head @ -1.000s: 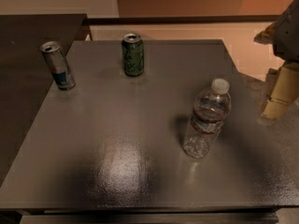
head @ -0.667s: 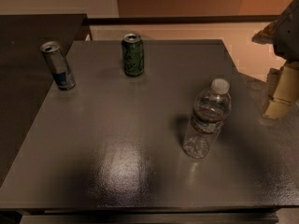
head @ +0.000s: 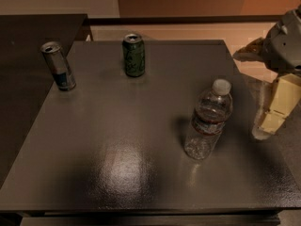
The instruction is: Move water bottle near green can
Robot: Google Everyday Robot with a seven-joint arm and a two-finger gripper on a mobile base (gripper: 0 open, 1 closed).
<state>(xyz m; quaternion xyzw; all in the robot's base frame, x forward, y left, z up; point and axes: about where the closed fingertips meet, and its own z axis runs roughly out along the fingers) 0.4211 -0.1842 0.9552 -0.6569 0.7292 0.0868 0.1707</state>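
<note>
Standing upright on the right half of a dark grey, glossy square table [head: 117, 126] is the water bottle [head: 208, 121], a clear ribbed plastic bottle with a white cap. A thin dark label band runs round its middle, with a reddish stripe along it, and no writing on it can be read. The bottle is free of the robot and casts a shadow to its left.

The green can [head: 134, 55], a short dark green drink can with a silver top, stands near the far edge of the table, to the left of the bottle and well apart from it. Dark markings cover its side, but no brand name can be made out. Farther left, near the table's far left corner, stands a slimmer silver and blue can [head: 58, 66], tilted in this view. Its lettering is also illegible.

The gripper [head: 272, 117], grey above with a pale beige part pointing down, hangs at the right edge of the view by the table's right edge. It is to the right of the bottle and not touching it. It is spread fully open, and it holds nothing visible.

A second dark tabletop [head: 28, 41] adjoins on the left.
</note>
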